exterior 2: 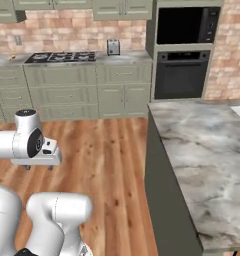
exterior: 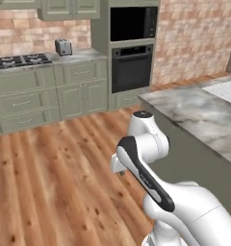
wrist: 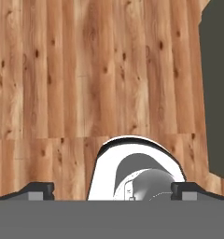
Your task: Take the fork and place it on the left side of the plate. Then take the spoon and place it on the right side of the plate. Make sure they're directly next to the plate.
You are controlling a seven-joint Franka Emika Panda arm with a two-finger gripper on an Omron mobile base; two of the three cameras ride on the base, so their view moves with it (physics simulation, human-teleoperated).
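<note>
The black hob (exterior 2: 59, 57) sits at the left on the grey-green cabinet run, then the silver toaster (exterior 2: 113, 47), then the black built-in oven (exterior 2: 181, 75). The two-finger gripper (wrist: 112, 190) hangs over plank flooring (wrist: 62, 70), jaws spread wide, empty. The grey marble counter (exterior 2: 202, 150) lies right; where fork, spoon and plate lie cannot be told.

Below the hand a floor (wrist: 86, 70) of warm, knotted wood planks with a faint sheen is seen, a smooth grey-veined marble counter (exterior 2: 202, 150) with a matt dark side lies to its right, and rough brick wall (exterior: 194, 38) and matt sage cabinets (exterior: 50, 96) stand ahead.
</note>
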